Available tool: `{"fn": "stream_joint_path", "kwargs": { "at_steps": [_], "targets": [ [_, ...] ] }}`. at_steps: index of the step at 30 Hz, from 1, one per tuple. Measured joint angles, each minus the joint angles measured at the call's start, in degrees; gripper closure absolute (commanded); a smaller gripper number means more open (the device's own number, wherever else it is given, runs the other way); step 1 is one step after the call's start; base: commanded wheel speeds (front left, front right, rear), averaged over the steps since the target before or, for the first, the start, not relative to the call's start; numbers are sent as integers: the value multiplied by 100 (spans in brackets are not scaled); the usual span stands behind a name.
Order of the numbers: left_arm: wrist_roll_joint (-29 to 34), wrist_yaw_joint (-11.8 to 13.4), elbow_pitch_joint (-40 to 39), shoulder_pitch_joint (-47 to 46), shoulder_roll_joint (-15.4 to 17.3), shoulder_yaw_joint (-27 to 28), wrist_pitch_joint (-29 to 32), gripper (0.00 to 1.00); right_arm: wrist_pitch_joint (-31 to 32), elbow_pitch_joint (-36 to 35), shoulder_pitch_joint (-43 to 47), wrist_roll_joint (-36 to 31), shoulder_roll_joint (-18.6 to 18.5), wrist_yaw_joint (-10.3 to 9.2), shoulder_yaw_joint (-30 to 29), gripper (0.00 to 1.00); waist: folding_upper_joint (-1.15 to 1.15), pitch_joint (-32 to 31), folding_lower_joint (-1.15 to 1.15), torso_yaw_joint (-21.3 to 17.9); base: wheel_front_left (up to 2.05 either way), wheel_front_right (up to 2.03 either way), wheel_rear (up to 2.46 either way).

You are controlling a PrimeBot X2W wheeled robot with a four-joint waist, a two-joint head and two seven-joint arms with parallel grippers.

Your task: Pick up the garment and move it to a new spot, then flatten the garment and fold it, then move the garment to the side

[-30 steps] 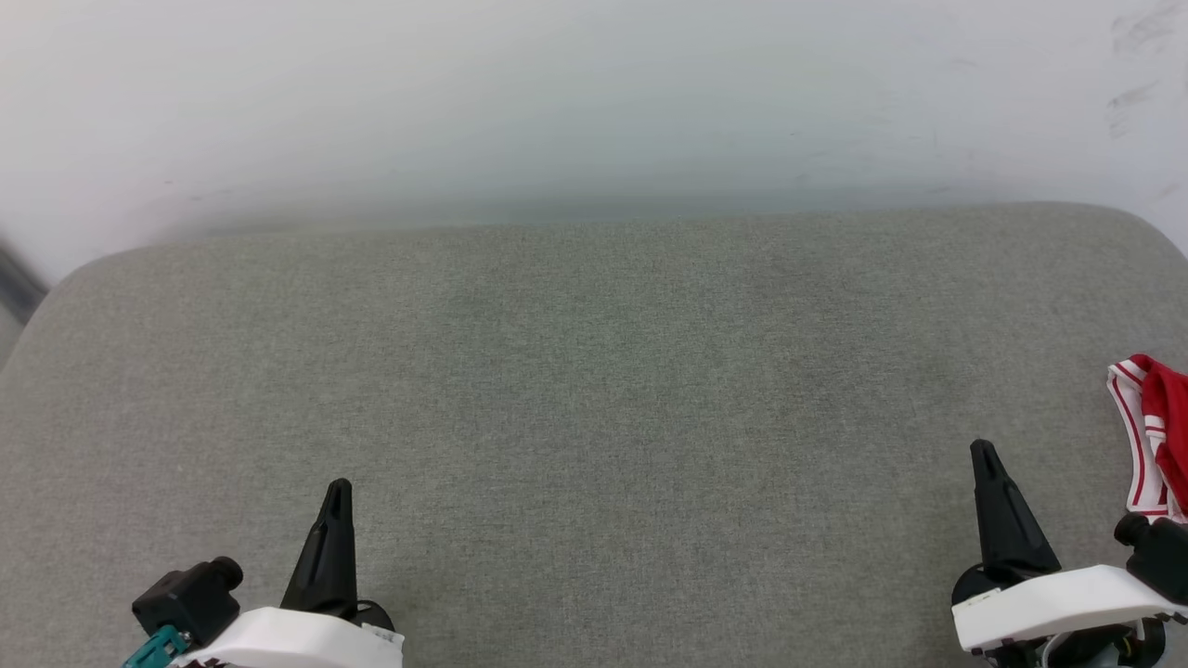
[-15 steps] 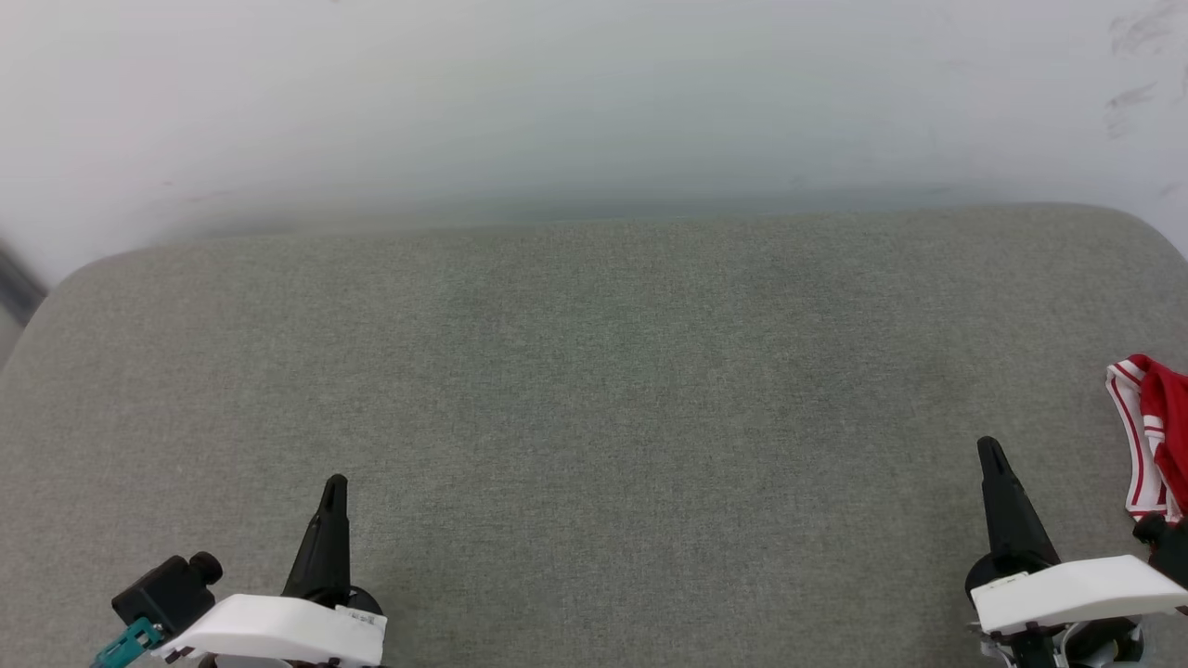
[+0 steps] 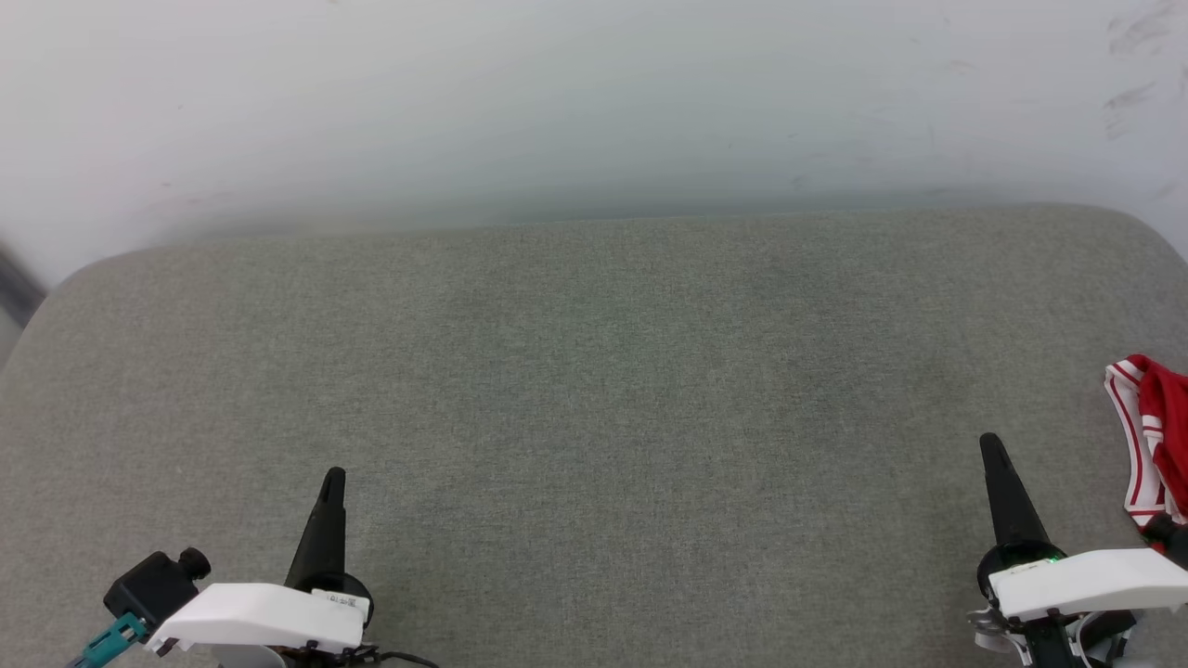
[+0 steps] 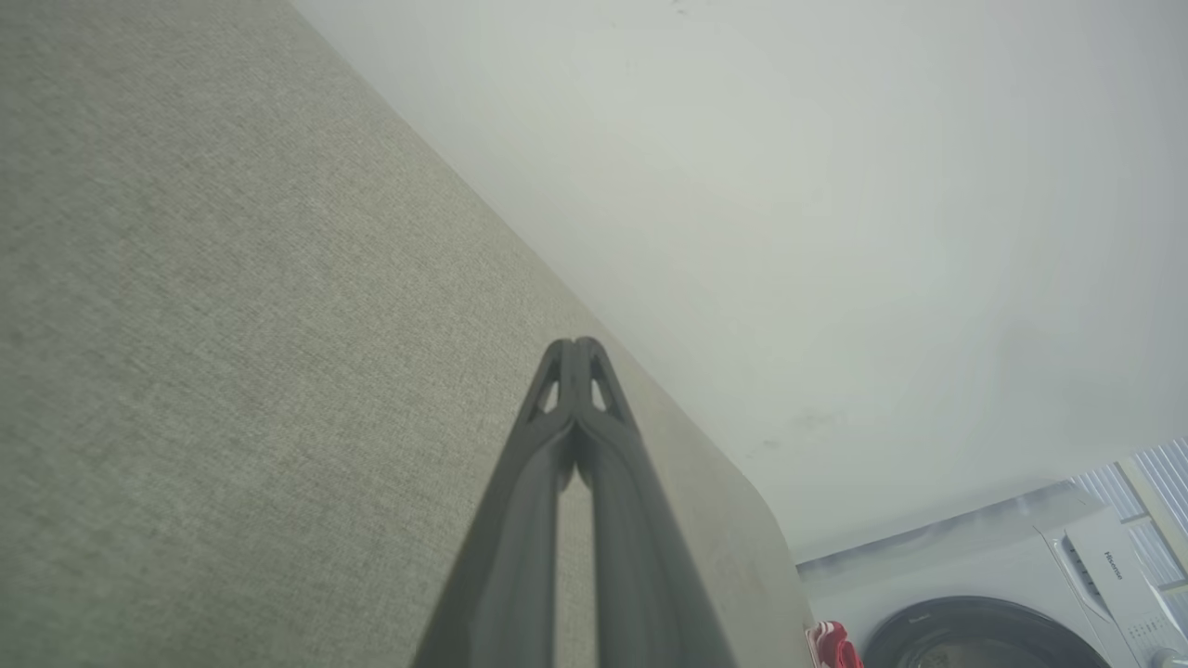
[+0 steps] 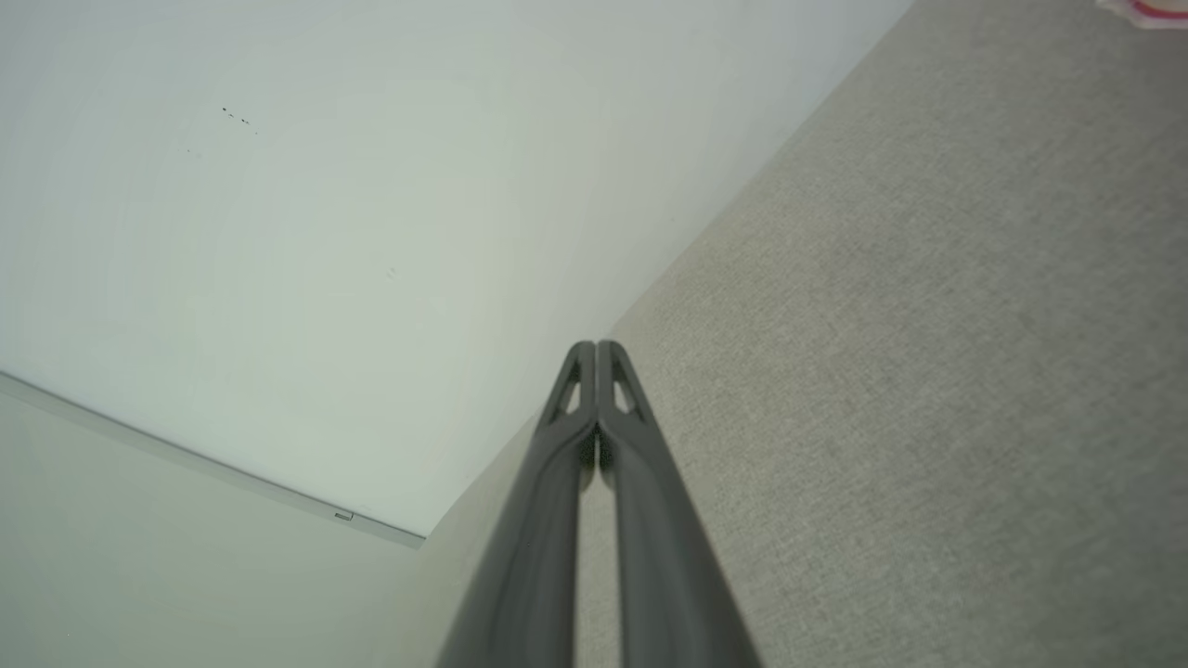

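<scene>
The garment (image 3: 1151, 431) lies bunched at the far right edge of the grey fabric surface (image 3: 594, 371), showing red cloth and white trim with red stripes; most of it is cut off by the frame. A small red bit of the garment (image 4: 832, 643) shows low in the left wrist view, and a pale sliver of the garment (image 5: 1146, 9) at the top right corner of the right wrist view. My right gripper (image 3: 989, 443) is shut and holds nothing, just left of the garment. My left gripper (image 3: 333, 477) is shut and holds nothing, at the lower left.
A pale wall (image 3: 594, 102) rises right behind the surface's rounded back edge. A white washing machine (image 4: 1021, 594) stands beyond the surface's right end in the left wrist view.
Both arms have shifted slightly toward the top of the head view. The garment has stayed in place.
</scene>
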Motion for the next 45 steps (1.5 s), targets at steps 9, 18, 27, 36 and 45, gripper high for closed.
{"fn": "stream_joint_path", "kwargs": {
  "at_steps": [9,18,27,36,45],
  "targets": [
    [-601,-35,99,-77,4,47,151,100,143,48,-43,560,16,0,-56,100,0,-6,0,-4,0,0,0],
    [-1156,-57,191,-155,5,101,289,100,289,92,-96,1091,32,0,-107,100,0,-11,0,-8,0,0,0],
    [-1657,-85,279,-246,4,143,408,100,398,137,-147,1569,48,0,-156,100,0,-16,0,-13,0,0,0],
    [-2123,-92,357,-311,4,190,534,100,536,180,-178,2011,63,0,-205,100,0,-22,0,-17,0,0,0],
    [-2555,-120,427,-387,3,236,650,100,642,216,-226,2426,80,0,-252,100,0,-27,0,-21,0,0,0]
  ]
}}
